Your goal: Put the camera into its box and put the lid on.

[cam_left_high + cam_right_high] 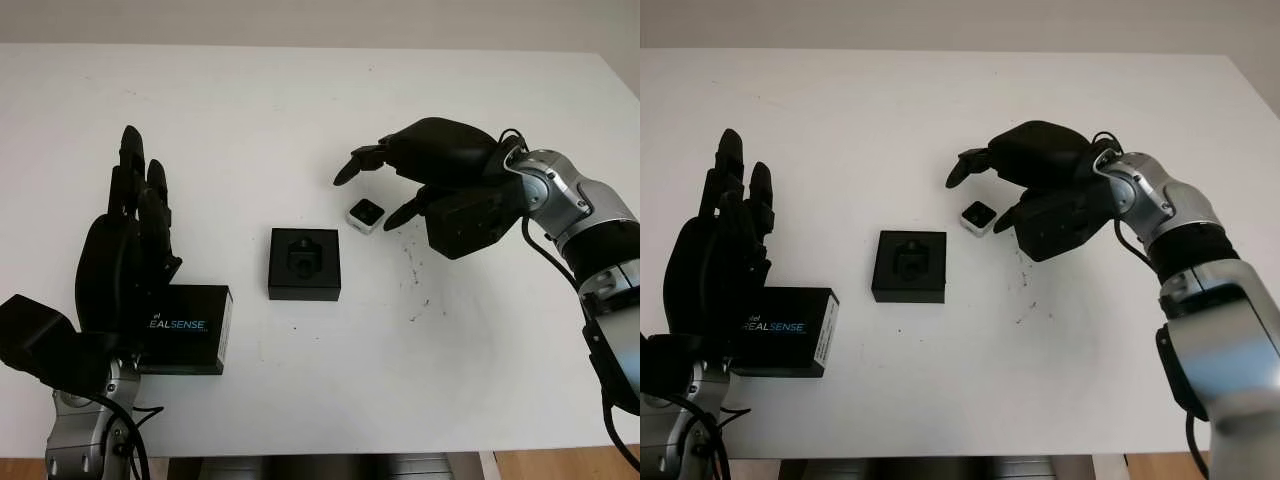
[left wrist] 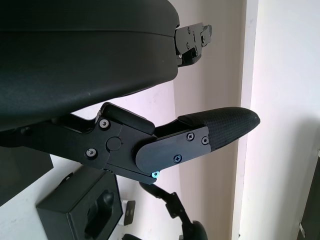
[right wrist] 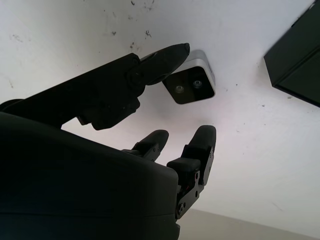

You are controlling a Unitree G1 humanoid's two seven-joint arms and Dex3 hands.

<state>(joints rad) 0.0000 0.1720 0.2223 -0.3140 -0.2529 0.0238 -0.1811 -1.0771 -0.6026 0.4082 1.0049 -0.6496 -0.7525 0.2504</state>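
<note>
Small silver-and-black camera [image 1: 365, 214] lies mid desk, just right of open black box [image 1: 304, 264]. Black lid [image 1: 190, 329] lies near desk's front-left corner.

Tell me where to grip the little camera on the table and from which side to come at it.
Grip the camera across its two silver side walls, coming down from above. It lies flat on the table, dark lens face up, so only its short sides offer opposed surfaces. The right hand is open just over it, one finger on each side. The box sits apart, leaving room.

left hand [image 1: 125, 265]: open, raised | right hand [image 1: 425, 175]: open, reaching forward
</note>
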